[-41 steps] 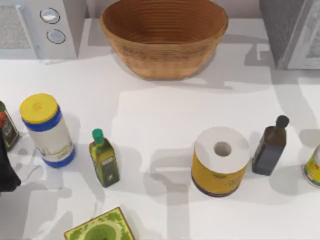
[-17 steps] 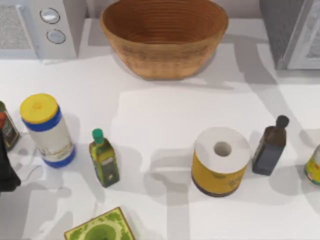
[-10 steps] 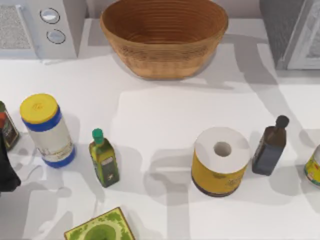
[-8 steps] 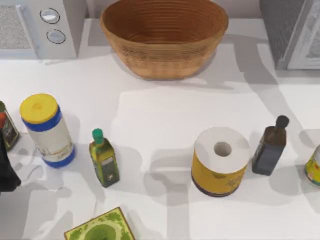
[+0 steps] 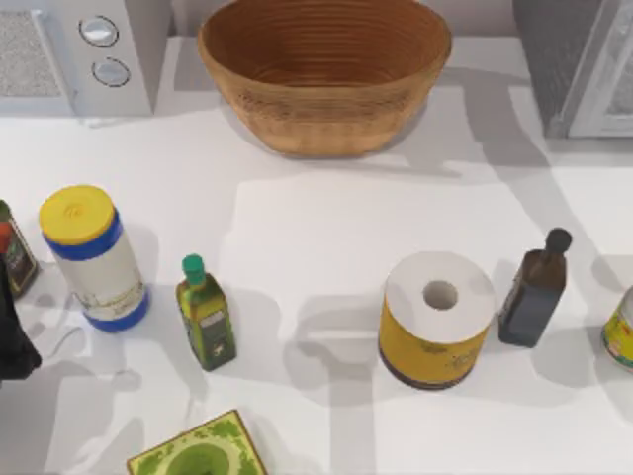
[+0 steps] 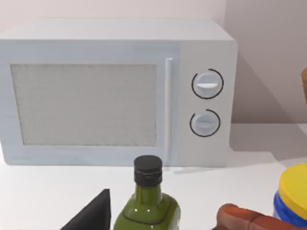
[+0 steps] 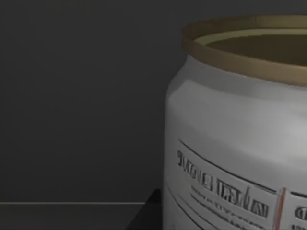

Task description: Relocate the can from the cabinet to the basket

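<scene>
One cabinet (image 5: 584,64) is seen at the tabletop's (image 5: 326,237) far right, one basket (image 5: 324,74) at far centre. One can (image 7: 240,139) is seen close ahead of the right jaws, against a dark interior. Whether either pair of jaws is spread cannot be told. One paper roll (image 5: 436,319) and two bottles (image 5: 205,313) (image 5: 534,289) stand nearer.

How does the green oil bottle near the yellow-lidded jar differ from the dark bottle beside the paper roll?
The small green glass oil bottle has a green cap and a yellow-green label; the dark brown bottle has a black stopper and no bright label. The green one stands on the table's left half, apart from the jar; the dark one stands on the right, close beside the paper roll. Both are upright, narrow-necked bottles.
</scene>
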Controlling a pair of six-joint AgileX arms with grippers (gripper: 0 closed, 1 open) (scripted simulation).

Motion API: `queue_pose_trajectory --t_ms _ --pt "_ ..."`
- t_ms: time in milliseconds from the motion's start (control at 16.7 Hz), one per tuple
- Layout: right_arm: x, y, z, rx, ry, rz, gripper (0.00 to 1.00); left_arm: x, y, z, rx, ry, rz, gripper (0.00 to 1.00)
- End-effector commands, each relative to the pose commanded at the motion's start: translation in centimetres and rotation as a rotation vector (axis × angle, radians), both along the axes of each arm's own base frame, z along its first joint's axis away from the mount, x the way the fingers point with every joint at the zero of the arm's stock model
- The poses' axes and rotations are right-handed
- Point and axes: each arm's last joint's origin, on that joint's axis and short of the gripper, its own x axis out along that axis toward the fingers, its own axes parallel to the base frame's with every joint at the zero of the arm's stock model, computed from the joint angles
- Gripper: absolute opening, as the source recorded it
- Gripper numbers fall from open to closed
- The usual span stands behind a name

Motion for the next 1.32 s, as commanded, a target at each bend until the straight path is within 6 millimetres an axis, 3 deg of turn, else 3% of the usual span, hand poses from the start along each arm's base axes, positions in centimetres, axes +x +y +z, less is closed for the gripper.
queue_pose_trajectory --t_ms 480,600,780,1080,1200,1320 --pt "-0.1 0.0 0.0 0.001 0.0 0.002 0.0 0.0 0.0 0.0 0.0 0.0 0.0 1.0" --pt "-0.9 0.3 0.4 0.0 -0.001 0.0 0.0 0.0 0.0 0.0 0.0 0.0 0.0 1.0" --pt "-5.5 1.3 2.4 -0.005 0.002 -0.008 0.0 0.0 0.0 0.0 0.0 0.0 0.0 1.0" --pt "-16.2 0.7 5.7 0.001 -0.001 0.002 0.0 0.0 0.0 0.0 0.0 0.0 0.0 1.0" --pt "-17.9 0.2 6.0 0.001 0.0 0.002 0.0 0.0 0.0 0.0 0.0 0.0 0.0 1.0" --pt "-18.1 0.2 6.0 0.001 0.0 0.002 0.0 0.0 0.0 0.0 0.0 0.0 0.0 1.0"
